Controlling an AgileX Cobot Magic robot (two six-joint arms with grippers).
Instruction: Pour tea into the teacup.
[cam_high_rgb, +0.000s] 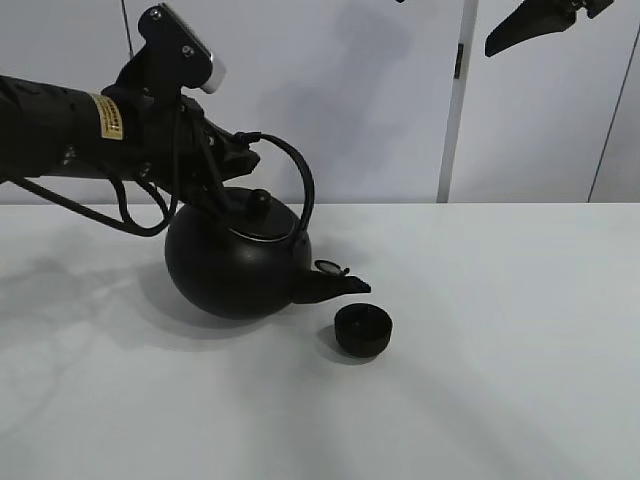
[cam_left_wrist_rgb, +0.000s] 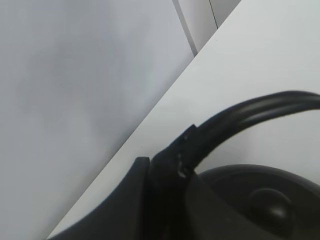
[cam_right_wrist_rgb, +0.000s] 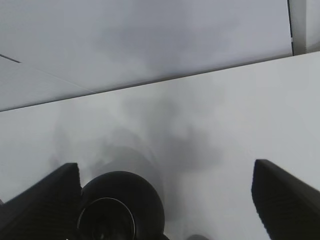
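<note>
The big round black kettle (cam_high_rgb: 238, 268) is tilted to the right, with its spout (cam_high_rgb: 335, 285) just above and left of the teacup (cam_high_rgb: 362, 330), a small matte black cup standing on the white table. No stream of tea shows at the spout. My left gripper (cam_high_rgb: 228, 152) is shut on the kettle's arched handle (cam_left_wrist_rgb: 250, 112); both fingers (cam_left_wrist_rgb: 150, 200) and the lid knob (cam_left_wrist_rgb: 270, 205) show in the left wrist view. My right gripper (cam_right_wrist_rgb: 165, 200) is open and empty, high up at the back right (cam_high_rgb: 535, 28); its view looks down on the kettle (cam_right_wrist_rgb: 120, 205).
The white table (cam_high_rgb: 500, 350) stretches to the right of the cup and in front of it. Grey wall panels (cam_high_rgb: 400, 100) stand behind the table. The left arm's cables (cam_high_rgb: 130, 215) hang beside the kettle.
</note>
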